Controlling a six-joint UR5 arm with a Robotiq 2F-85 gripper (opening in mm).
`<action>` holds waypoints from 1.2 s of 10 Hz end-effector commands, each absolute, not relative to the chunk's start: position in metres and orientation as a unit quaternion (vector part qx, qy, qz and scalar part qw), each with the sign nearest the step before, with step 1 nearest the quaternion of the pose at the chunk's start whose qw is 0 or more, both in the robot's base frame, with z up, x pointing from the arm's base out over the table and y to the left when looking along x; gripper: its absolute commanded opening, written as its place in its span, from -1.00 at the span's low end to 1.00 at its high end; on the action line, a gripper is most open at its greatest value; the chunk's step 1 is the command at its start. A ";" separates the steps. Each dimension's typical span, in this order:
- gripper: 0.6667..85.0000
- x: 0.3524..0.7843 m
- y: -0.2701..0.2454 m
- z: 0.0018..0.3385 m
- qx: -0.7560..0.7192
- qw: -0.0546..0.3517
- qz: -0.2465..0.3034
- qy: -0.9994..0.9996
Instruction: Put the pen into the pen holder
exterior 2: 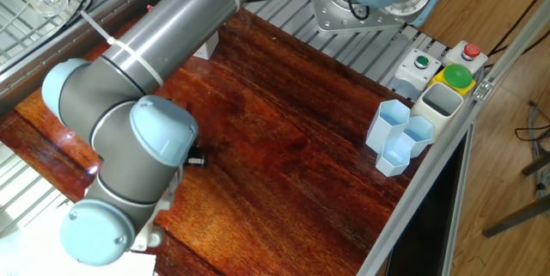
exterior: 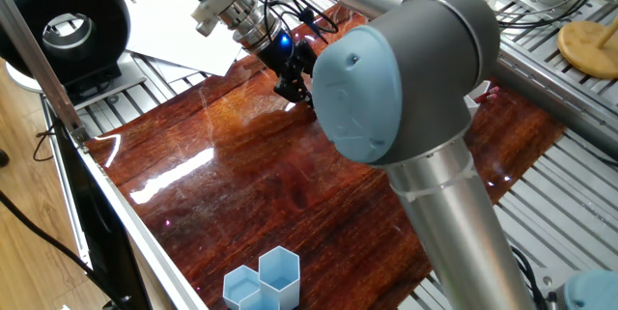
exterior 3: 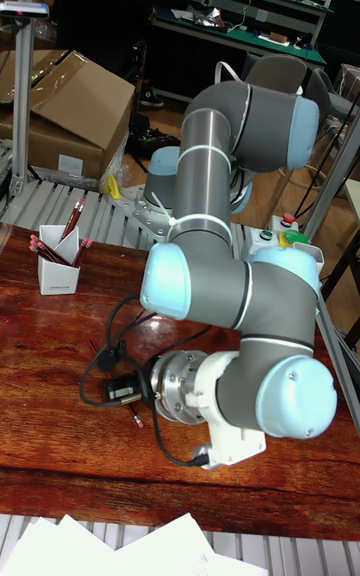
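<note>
Tall fixed view: claw (exterior 3: 118,388) low over table (exterior 3: 40,376) centre, pen holder (exterior 3: 57,271) well apart; jaw state unclear.

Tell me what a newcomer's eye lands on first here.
The big grey-and-blue robot arm fills every view, bent low over the glossy wooden table. Its gripper hangs close above a pen; the jaws' state is unclear. A white pen holder with red pens stands at the far left, and light blue hexagonal cups sit at the table's edge.
</note>
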State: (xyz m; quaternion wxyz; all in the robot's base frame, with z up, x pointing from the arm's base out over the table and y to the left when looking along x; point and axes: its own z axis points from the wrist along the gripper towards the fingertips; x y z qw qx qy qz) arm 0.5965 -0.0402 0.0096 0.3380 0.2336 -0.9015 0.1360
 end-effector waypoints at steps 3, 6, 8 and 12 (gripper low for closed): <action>0.18 0.598 -0.037 0.009 0.228 0.354 0.138 -0.896; 0.17 0.599 -0.034 0.008 0.226 0.355 0.136 -0.897; 0.14 0.599 -0.031 0.004 0.222 0.353 0.132 -0.899; 0.10 0.600 -0.029 0.000 0.218 0.352 0.131 -0.901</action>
